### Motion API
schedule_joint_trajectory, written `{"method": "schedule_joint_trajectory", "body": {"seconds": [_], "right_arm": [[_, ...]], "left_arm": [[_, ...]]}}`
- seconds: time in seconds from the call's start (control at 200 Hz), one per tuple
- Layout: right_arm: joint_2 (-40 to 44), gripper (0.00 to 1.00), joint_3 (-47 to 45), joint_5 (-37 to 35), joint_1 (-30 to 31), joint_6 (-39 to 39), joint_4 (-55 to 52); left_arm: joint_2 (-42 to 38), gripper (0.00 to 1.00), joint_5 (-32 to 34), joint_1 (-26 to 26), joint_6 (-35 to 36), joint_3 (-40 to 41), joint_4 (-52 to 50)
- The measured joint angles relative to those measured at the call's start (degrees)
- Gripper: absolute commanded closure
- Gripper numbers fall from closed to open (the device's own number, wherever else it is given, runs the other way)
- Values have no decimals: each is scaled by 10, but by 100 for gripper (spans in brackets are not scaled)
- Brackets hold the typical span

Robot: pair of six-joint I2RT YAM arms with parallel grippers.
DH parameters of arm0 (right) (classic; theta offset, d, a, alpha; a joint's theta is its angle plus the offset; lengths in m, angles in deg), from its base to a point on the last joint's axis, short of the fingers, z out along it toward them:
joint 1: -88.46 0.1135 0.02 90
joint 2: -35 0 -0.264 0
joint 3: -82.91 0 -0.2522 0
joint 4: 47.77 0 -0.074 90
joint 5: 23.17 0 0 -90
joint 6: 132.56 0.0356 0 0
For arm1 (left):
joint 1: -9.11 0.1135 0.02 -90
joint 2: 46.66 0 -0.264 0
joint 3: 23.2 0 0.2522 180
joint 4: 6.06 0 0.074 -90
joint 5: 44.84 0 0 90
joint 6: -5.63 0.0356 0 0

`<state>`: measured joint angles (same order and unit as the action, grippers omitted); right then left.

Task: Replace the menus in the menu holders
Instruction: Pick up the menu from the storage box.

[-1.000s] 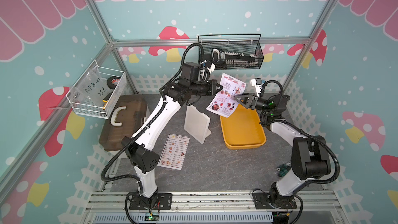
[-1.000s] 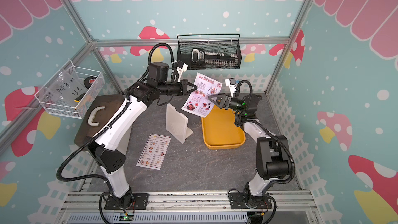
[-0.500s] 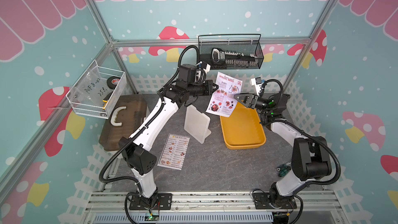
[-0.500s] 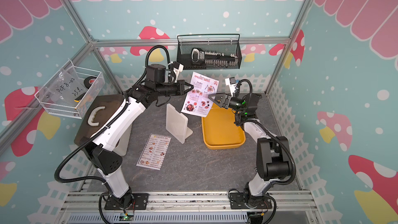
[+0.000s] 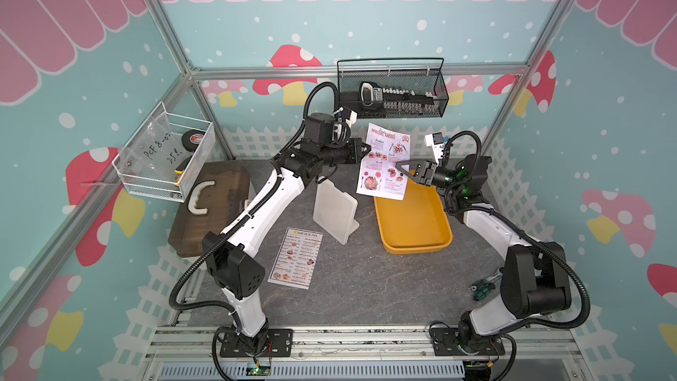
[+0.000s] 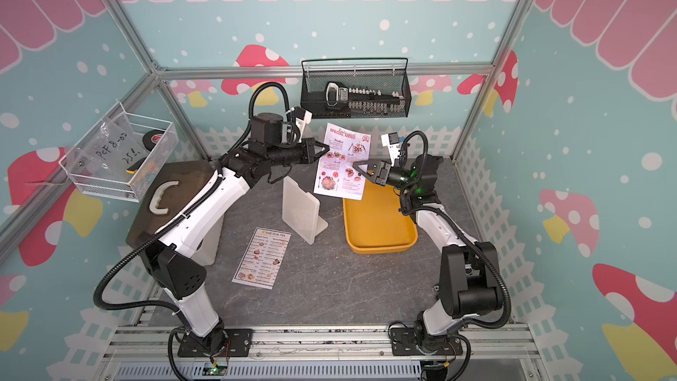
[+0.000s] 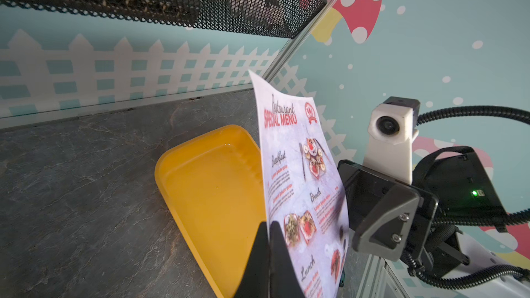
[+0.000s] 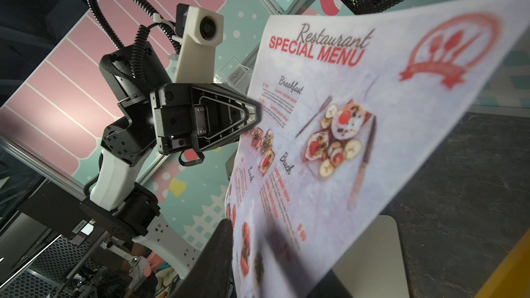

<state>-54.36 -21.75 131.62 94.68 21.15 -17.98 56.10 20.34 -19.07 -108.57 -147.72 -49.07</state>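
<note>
Two sheets in play: the SPECIAL MENU sheet (image 5: 384, 163) hangs nearly upright in the air over the far end of the yellow tray (image 5: 417, 249). The left gripper (image 5: 367, 148) has its fingers pressed together on the sheet's edge nearest its own arm. At the opposite edge the right gripper (image 5: 398, 167) has its fingertips at the paper; whether it is clamped, I cannot tell. Below, the menu holder (image 5: 335, 210) stands upright on the grey table (image 5: 366, 287), just beside the tray. The DIM SUM INN sheet (image 5: 296, 258) lies flat, face up, near the holder's foot.
</note>
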Motion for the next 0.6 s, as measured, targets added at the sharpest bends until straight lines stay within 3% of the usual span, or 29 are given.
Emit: {"method": "schedule_joint_trajectory", "body": {"seconds": [0.275, 0.6], "right_arm": [[11, 77, 22, -29, 3, -61, -123], [11, 84, 27, -42, 6, -76, -166]], "left_arm": [[-10, 100, 1, 0, 15, 21, 29], [-10, 100, -7, 3, 22, 25, 40]]}}
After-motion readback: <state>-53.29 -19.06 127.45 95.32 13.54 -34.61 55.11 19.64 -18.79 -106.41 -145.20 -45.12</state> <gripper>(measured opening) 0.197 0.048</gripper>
